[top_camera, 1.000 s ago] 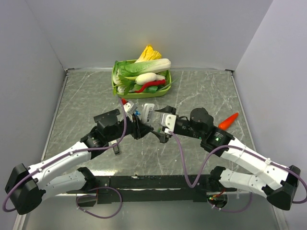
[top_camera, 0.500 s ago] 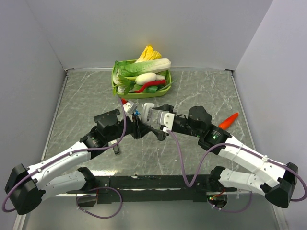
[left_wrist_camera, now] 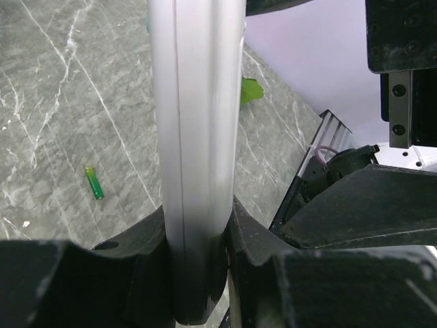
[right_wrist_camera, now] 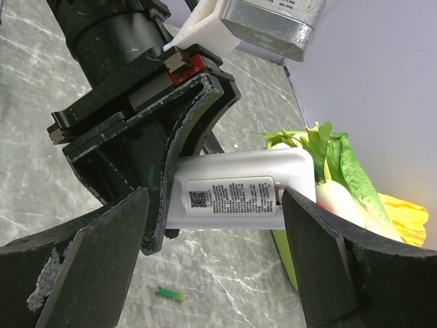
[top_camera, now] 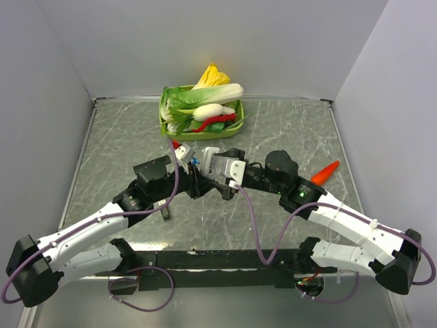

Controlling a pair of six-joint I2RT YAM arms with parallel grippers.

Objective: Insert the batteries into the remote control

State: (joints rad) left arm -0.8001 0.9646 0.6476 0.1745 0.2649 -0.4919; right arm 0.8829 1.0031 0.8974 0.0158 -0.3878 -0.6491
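Observation:
My left gripper (left_wrist_camera: pixel 198 229) is shut on the white remote control (left_wrist_camera: pixel 198 102) and holds it above the table, mid-table in the top view (top_camera: pixel 210 162). In the right wrist view the remote's back with its printed label (right_wrist_camera: pixel 235 196) faces the camera. My right gripper (right_wrist_camera: pixel 215 198) is open, its two fingers (right_wrist_camera: pixel 89 266) on either side of the remote's free end and apart from it. One green battery (right_wrist_camera: pixel 169 294) lies on the table below, and it also shows in the left wrist view (left_wrist_camera: pixel 94 183). A small red cylinder (top_camera: pixel 176 145) lies beyond the grippers.
A green basket (top_camera: pixel 164 126) heaped with toy vegetables stands at the back centre, and its greens show in the right wrist view (right_wrist_camera: pixel 341 171). An orange carrot (top_camera: pixel 326 171) lies at the right. The two wrists are close together. Grey walls enclose the marbled table.
My right gripper has moved left, closing in on the remote's free end with its fingers spread. The left arm and the remote have stayed in place.

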